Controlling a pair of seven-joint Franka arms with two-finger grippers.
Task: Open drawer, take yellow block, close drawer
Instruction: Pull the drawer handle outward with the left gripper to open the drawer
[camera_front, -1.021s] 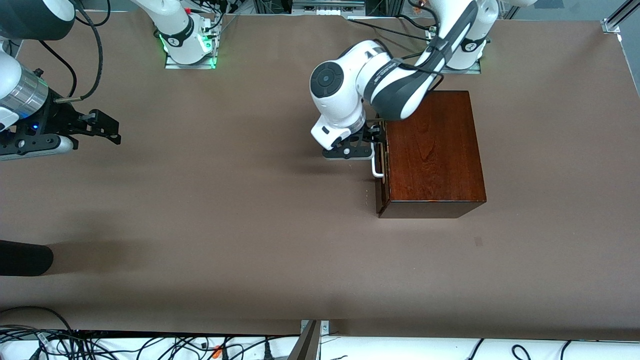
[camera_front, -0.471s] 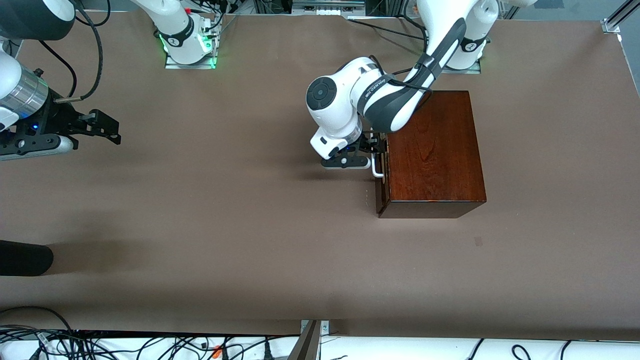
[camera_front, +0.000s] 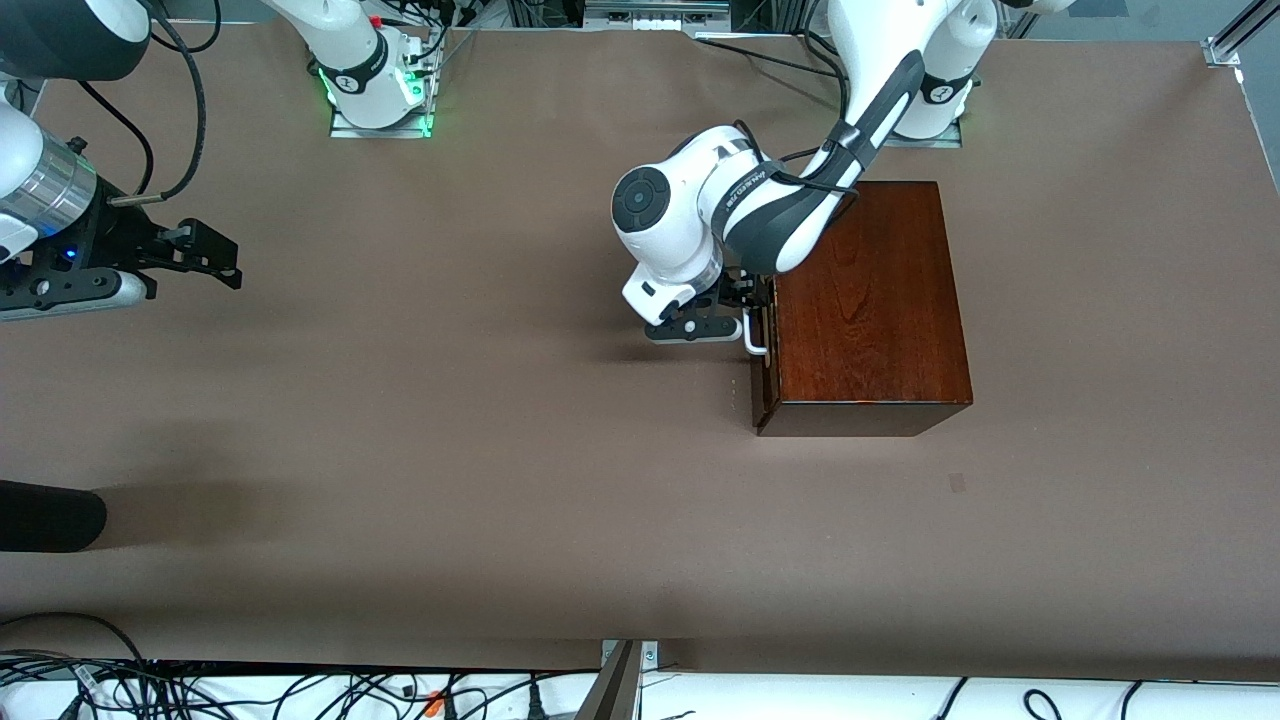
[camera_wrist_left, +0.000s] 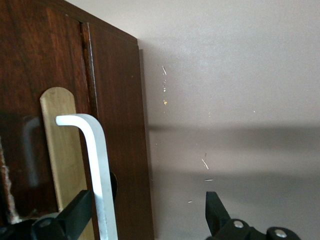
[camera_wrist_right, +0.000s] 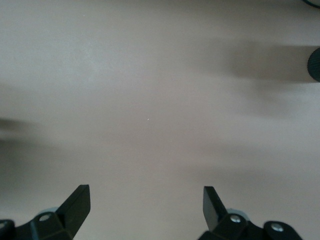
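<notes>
The dark-wood box (camera_front: 870, 300) stands toward the left arm's end of the table. Its drawer (camera_front: 762, 375) looks closed, and its front (camera_wrist_left: 120, 125) faces the right arm's end. My left gripper (camera_front: 752, 300) is open right at that front. The white bar handle (camera_front: 756, 338) (camera_wrist_left: 97, 165) passes between its fingers, close to one finger (camera_wrist_left: 75, 215), while the other finger (camera_wrist_left: 215, 210) hangs over the bare table. The left gripper (camera_wrist_left: 147, 212) holds nothing. The yellow block is hidden. My right gripper (camera_front: 215, 255) (camera_wrist_right: 145, 207) waits open over the table at the right arm's end.
A black rounded object (camera_front: 50, 515) pokes in at the table edge at the right arm's end, nearer the front camera. Cables (camera_front: 200, 690) run along the table's near edge. The arm bases (camera_front: 380, 90) stand along the table's edge farthest from the front camera.
The left arm's wrist moved down a little along the drawer front, bringing the open fingers around the handle. The right arm has not moved.
</notes>
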